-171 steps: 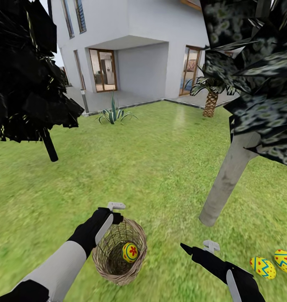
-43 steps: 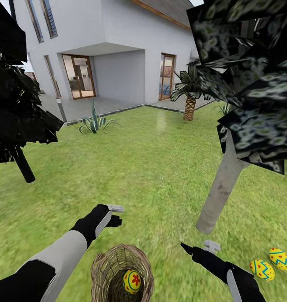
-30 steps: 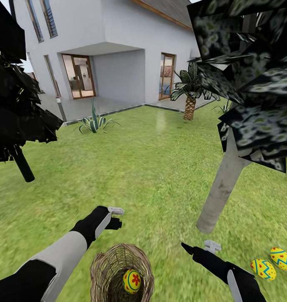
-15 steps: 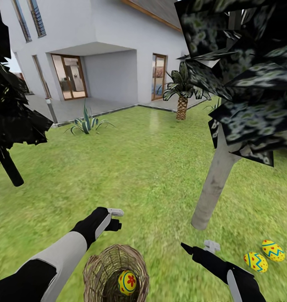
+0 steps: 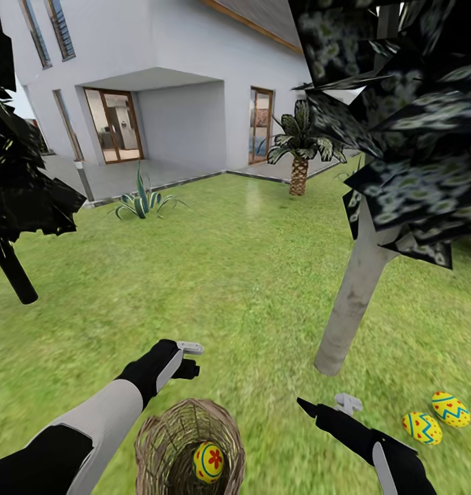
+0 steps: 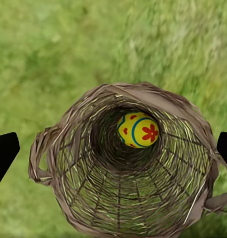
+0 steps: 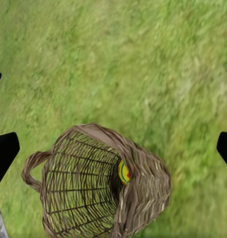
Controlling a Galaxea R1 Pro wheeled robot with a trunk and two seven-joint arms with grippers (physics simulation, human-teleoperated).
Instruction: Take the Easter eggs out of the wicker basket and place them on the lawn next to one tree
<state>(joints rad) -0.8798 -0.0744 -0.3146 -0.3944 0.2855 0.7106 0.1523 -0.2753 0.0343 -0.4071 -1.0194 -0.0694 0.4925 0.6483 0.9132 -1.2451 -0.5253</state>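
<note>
Left gripper (image 5: 187, 357): arm stretched forward past basket (image 5: 156, 447) rim, 12 o'clock of it; fingers wide, empty.
Right gripper (image 5: 324, 409): forearm low, aimed 10 o'clock; fingers wide, empty.
Egg (image 5: 209, 462): one in basket.

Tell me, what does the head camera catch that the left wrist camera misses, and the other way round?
The head view alone takes in the white house, the pale-trunked tree, and two zigzag eggs lying on the grass beside it. The left wrist view alone looks straight down the basket's deep woven inside. Both share the wicker basket, the flower-painted egg at its bottom, and the lawn.
</note>
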